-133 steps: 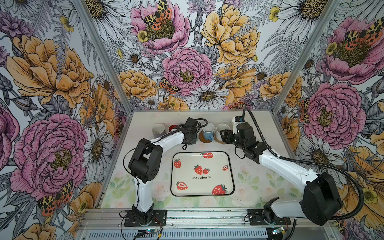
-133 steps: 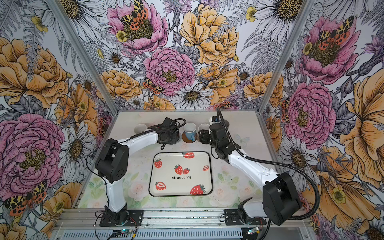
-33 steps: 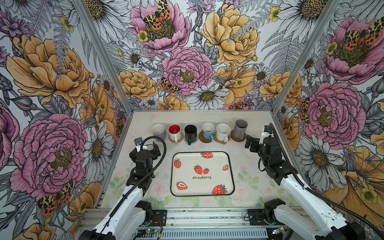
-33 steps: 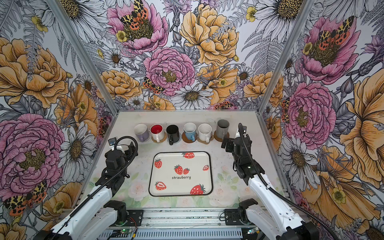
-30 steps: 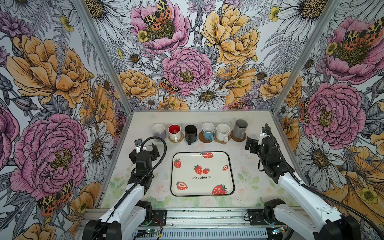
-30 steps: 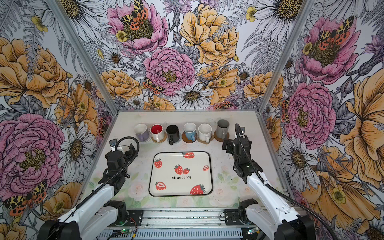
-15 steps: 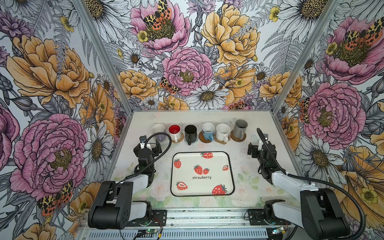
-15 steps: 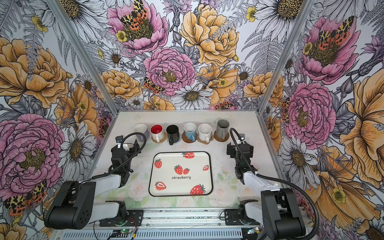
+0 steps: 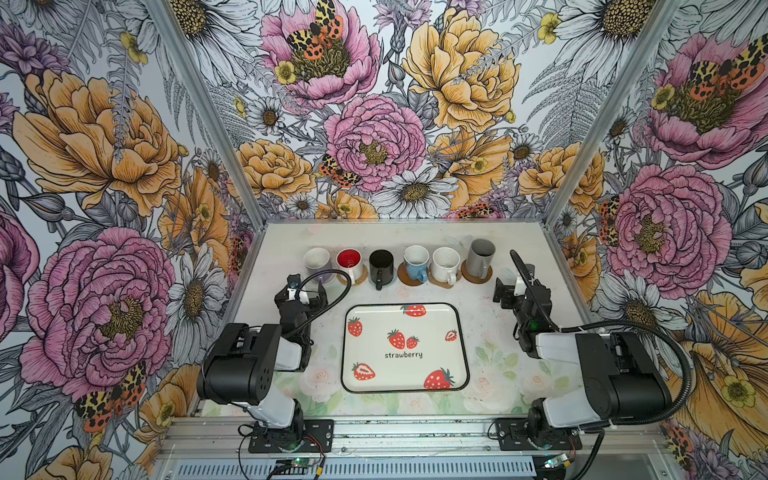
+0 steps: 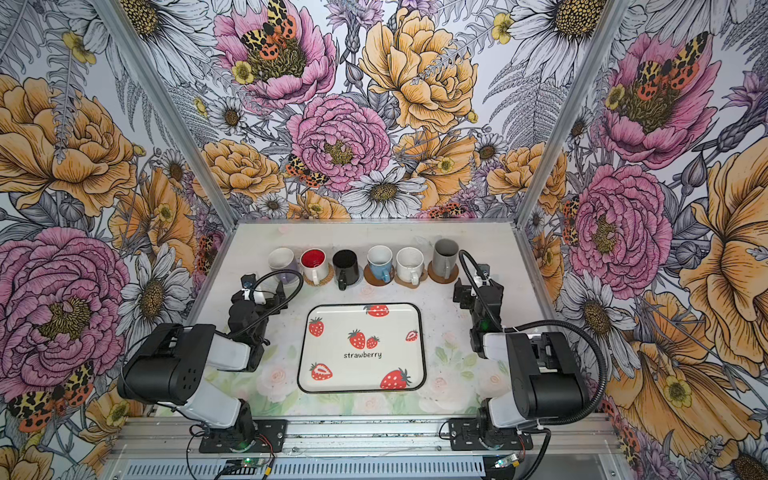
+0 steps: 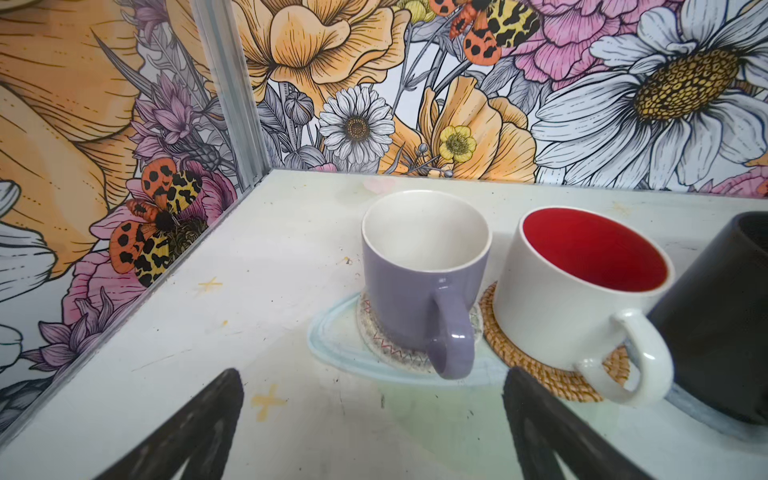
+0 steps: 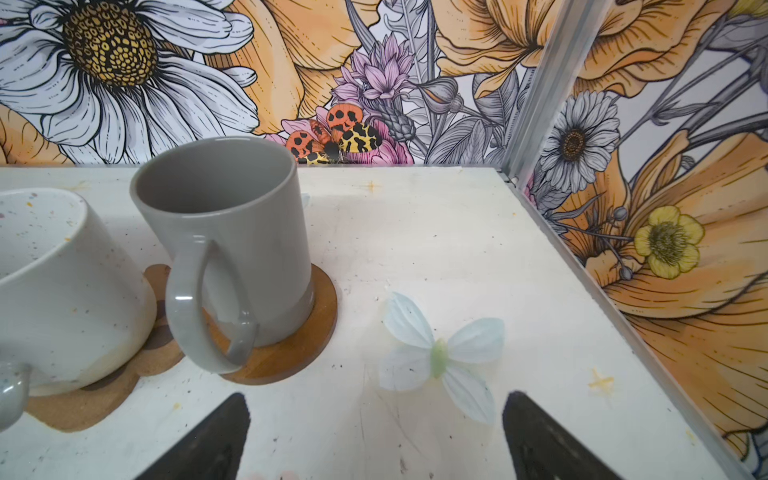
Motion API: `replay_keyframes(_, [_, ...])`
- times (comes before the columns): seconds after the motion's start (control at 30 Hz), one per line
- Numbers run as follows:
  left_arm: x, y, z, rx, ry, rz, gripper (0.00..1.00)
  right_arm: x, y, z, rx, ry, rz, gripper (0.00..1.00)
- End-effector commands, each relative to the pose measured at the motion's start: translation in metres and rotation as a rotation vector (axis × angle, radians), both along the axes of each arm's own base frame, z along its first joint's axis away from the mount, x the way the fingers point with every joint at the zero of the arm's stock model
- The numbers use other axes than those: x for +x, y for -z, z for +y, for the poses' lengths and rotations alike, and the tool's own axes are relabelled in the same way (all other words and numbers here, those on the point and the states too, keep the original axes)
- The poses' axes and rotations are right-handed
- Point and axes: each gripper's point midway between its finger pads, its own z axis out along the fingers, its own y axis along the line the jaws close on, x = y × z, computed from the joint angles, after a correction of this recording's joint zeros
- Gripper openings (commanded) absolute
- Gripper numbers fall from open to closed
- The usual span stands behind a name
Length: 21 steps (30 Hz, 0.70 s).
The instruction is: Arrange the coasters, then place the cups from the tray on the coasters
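Six cups (image 9: pixel 381 264) stand in a row on coasters (image 9: pixel 478 276) along the back of the table (image 9: pixel 374 237), behind the strawberry tray (image 9: pixel 415 374). Your left gripper (image 9: pixel 306 286) sits near the lilac cup (image 9: pixel 316 262), jaws wide apart and gripping nothing. Your right gripper (image 9: pixel 513 291), equally spread, sits beside the grey cup (image 9: pixel 480 255).

I'm looking down from overhead, both top views sharing everything; wrist cameras are closely facing opposite ends of the cups (image 9: pixel 381 264).
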Motion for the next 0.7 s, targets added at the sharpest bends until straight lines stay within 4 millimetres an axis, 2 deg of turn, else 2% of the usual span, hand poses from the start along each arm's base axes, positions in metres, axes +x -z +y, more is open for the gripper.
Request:
replay_keyframes(0.0, [0.013, -0.017, 0.003, -0.001, -0.002, -0.031, 0.99, 0.01, -0.011, 0.002, 0.0, -0.028, -0.046, 0.98])
replay_keyframes(0.13, [0.022, -0.013, 0.014, -0.032, -0.041, 0.015, 0.99, 0.011, -0.011, -0.003, 0.01, -0.009, -0.05, 0.98])
replay_keyframes(0.67, [0.021, -0.012, 0.015, -0.04, -0.036, 0.015, 0.99, 0.011, -0.01, -0.004, 0.017, -0.006, -0.044, 1.0])
